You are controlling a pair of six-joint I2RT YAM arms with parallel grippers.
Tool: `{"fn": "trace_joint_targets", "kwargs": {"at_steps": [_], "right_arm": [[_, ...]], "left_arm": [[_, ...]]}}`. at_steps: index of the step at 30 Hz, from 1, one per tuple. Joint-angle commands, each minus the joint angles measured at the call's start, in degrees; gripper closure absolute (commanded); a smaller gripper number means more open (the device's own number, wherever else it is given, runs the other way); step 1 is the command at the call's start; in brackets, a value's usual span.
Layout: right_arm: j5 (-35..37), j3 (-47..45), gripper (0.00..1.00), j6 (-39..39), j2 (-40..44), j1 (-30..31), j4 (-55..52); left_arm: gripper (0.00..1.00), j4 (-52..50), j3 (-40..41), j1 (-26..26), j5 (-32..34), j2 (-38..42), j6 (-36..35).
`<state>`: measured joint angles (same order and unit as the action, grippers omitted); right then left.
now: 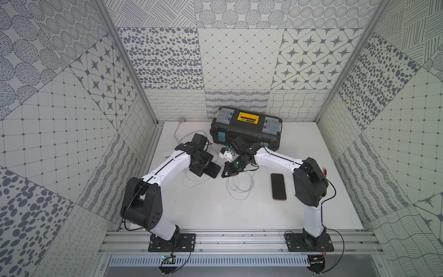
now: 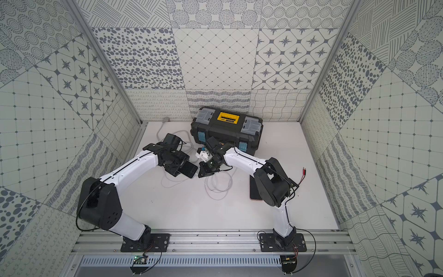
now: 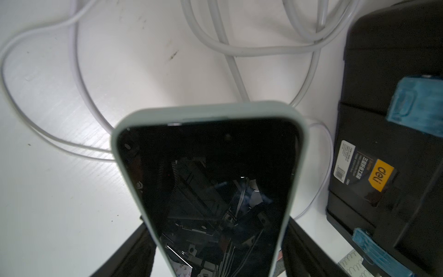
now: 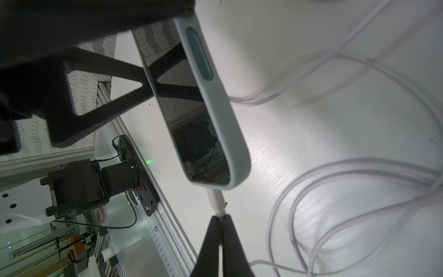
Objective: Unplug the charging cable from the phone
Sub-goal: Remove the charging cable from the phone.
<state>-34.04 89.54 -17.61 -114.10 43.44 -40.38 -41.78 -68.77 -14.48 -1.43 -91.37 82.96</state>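
Closest to the lens, the right claw point(image 4: 220, 219) has its two black fingers pressed tight together on the charging cable point(image 4: 216, 201), right at the base of the white plug. The plug looks seated in the end of the phone point(image 4: 206, 115). Gripping so near the connector presumably lets a pull run straight along the port rather than bend the cord.

The left claw point(image 1: 203, 167) is spread wide and clamps the phone across its pale-cased sides, the screen facing its wrist camera. It holds the phone, as it seems, clear of the counter point(image 1: 215, 215), in front of the toolbox point(image 1: 247, 129) on the side towards the arm bases. Held so, the phone is braced against the tug, with its plug end turned to the right claw.

Slack cable lies in loose loops on the counter in front of the toolbox, so little should drag back. A second phone point(image 1: 278, 186) lies flat farther out from the toolbox, beside the right arm, with nothing touching it. I judge the unplugging not yet done, since plug and phone meet with no visible gap.
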Motion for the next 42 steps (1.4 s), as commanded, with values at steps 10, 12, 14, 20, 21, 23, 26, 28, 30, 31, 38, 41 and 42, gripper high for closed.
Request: {"fn": "trace_joint_targets", "kwargs": {"at_steps": [10, 12, 14, 20, 21, 23, 26, 28, 30, 31, 38, 41, 42], "right_arm": [[0.37, -0.06, 1.0, 0.08, 0.68, 0.26, 1.39], [0.38, -0.14, 1.0, 0.11, 0.68, 0.26, 1.45], [0.47, -0.15, 1.0, 0.12, 0.71, 0.28, 1.43], [0.51, -0.32, 1.0, 0.07, 0.88, 0.19, 1.45], [0.54, -0.4, 1.0, 0.06, 0.94, 0.16, 1.45], [0.55, -0.48, 1.0, 0.09, 0.98, 0.16, 1.51], [0.47, -0.67, 1.0, 0.1, 1.07, 0.1, 1.58], [0.54, -0.76, 1.0, 0.07, 1.11, 0.1, 1.54], [0.56, -0.81, 1.0, 0.07, 1.24, 0.06, 1.66], [0.56, -0.85, 1.0, 0.11, 1.25, 0.05, 1.63], [0.64, -1.35, 1.0, -0.06, 1.65, 0.05, 1.77], [0.66, -1.59, 1.0, -0.15, 1.77, -0.01, 1.85], [0.72, -1.63, 1.0, -0.15, 1.82, 0.06, 1.9]], "left_arm": [[0.66, 1.36, 0.08, 1.18, -1.38, 1.25, -0.51], [0.66, 1.38, 0.04, 1.23, -1.38, 1.24, -0.47], [0.66, 1.56, 0.04, 1.22, -1.45, 1.19, -0.46], [0.66, 1.49, 0.21, 1.54, -1.6, 1.14, -0.51], [0.66, 1.52, 0.22, 1.55, -1.63, 1.14, -0.48], [0.66, 1.57, 0.3, 1.66, -1.63, 1.27, -0.51], [0.66, 1.61, 0.48, 1.88, -1.64, 1.45, -0.52], [0.66, 1.54, 0.56, 2.0, -1.73, 1.53, -0.6], [0.66, 1.61, 0.57, 2.02, -1.72, 1.62, -0.67], [0.66, 1.66, 0.68, 2.14, -1.69, 1.63, -0.67], [0.66, 1.78, 0.83, 2.38, -1.91, 1.72, -0.91], [0.66, 1.87, 1.07, 2.51, -2.14, 1.83, -0.87], [0.66, 1.92, 1.14, 2.54, -2.12, 1.9, -0.88]]}}
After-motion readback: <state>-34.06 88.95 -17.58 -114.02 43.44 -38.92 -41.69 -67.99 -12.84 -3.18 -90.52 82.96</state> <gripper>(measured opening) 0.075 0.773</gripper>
